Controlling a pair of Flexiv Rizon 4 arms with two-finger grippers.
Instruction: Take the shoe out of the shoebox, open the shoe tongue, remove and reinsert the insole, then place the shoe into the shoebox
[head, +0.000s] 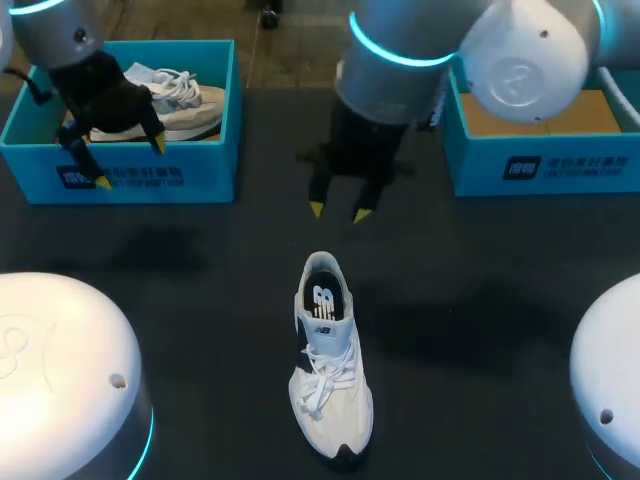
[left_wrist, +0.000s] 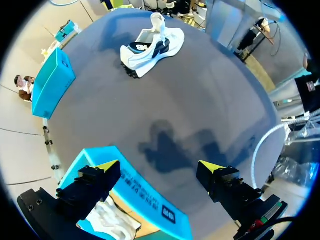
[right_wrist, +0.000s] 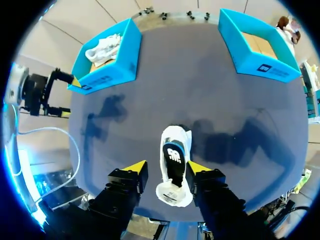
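A white sneaker (head: 330, 370) with dark trim lies on the dark table, its toe pointing toward the near edge. A dark insole (head: 323, 295) with a white logo shows in its opening. My right gripper (head: 338, 211) hangs above the table just behind the heel, half open, touching nothing. In the right wrist view the sneaker (right_wrist: 175, 170) lies below and between the gripper's (right_wrist: 167, 167) fingers. My left gripper (head: 131, 163) hovers open over the front wall of the left shoebox (head: 150, 175). In the left wrist view the gripper (left_wrist: 159, 166) straddles that box's wall (left_wrist: 145, 200), and the sneaker (left_wrist: 150, 45) lies far ahead.
A second light sneaker (head: 175, 95) lies inside the left blue shoebox. Another blue shoebox (head: 540, 165) stands at the back right, showing only brown cardboard inside. Two white arm bases (head: 60, 370) fill the near corners.
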